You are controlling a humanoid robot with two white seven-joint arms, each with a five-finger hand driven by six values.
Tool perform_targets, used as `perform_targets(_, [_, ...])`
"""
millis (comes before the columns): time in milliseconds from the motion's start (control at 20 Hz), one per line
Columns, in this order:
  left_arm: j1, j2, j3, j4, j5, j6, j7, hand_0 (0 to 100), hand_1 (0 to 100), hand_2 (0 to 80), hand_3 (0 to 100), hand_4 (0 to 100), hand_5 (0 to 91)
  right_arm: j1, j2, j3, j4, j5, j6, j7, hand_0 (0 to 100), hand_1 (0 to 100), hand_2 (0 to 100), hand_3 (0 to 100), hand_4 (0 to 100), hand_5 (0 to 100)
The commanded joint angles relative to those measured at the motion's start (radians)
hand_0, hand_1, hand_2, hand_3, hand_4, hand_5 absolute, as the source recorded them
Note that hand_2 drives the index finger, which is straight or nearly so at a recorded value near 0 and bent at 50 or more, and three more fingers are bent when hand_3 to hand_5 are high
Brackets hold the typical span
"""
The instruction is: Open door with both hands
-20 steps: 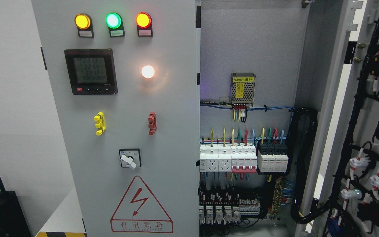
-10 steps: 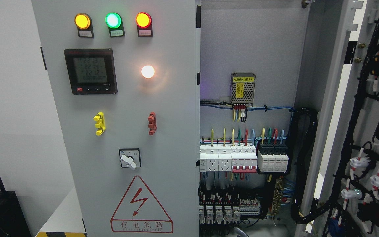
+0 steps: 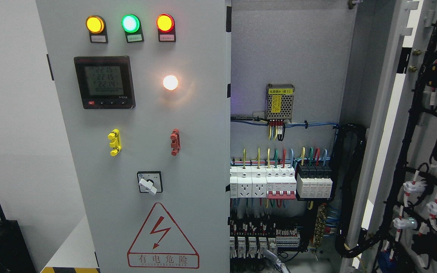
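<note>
The grey cabinet's left door [image 3: 199, 125] stands shut, its free edge running down the middle of the head view. The right door [image 3: 389, 113] is swung wide open toward the right, showing its wired inner face [image 3: 431, 189]. Between them the cabinet's inside [image 3: 286, 49] is exposed, with a row of breakers [image 3: 279, 184]. A metallic tip of my right hand [image 3: 275, 262] pokes up at the bottom edge, just right of the left door's edge and in front of the lower terminals. It touches neither door. My left hand does not show.
The shut door carries four lit lamps [image 3: 130, 23], a meter [image 3: 104, 82], a yellow [image 3: 114, 142] and a red [image 3: 175, 141] handle, and a rotary switch [image 3: 149, 182]. A black box [image 3: 2, 242] sits low at the left by the wall.
The hand's tip has risen into view at the bottom edge, more showing now than half a second ago. Both doors have stayed where they were.
</note>
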Motion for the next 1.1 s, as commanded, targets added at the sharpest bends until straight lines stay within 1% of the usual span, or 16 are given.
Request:
perform_targets(0, [-0.001,0.001,0.000,0.015,-0.029,0.001,0.000,0,0,0.0,0,0,0.0,-0.042,0.023,0.012,0.058,-0.002,0.006,-0.004,38,0,0,0,0,0])
perform_targets(250, [0.000,0.001,0.000,0.015,-0.029,0.001,0.000,0,0,0.0,0,0,0.0,-0.074,0.037,0.020,0.089,-0.002,0.009,-0.004,38,0,0,0,0,0])
perform_targets(450, [0.000,0.000,0.000,0.015,-0.029,0.001,0.002,0,0,0.0,0,0,0.0,-0.096,0.037,0.021,0.118,-0.020,0.011,-0.003,38,0,0,0,0,0])
perform_targets(550, [-0.001,0.000,0.000,0.015,-0.029,0.001,0.002,0,0,0.0,0,0,0.0,-0.114,0.038,0.020,0.136,-0.052,0.050,-0.003,38,0,0,0,0,0])
perform_targets(651, [0.000,0.001,0.000,0.015,-0.029,0.001,0.002,0,0,0.0,0,0,0.0,-0.134,0.038,0.020,0.148,-0.063,0.063,-0.003,38,0,0,0,0,0])
perform_targets(851, [0.000,0.000,0.000,0.015,-0.029,0.001,0.002,0,0,0.0,0,0,0.0,-0.163,0.044,0.027,0.171,-0.063,0.064,-0.003,38,0,0,0,0,0])
perform_targets(1051, [0.000,0.001,0.000,0.015,-0.029,0.001,0.002,0,0,0.0,0,0,0.0,-0.189,0.043,0.029,0.200,-0.065,0.066,0.002,38,0,0,0,0,0])
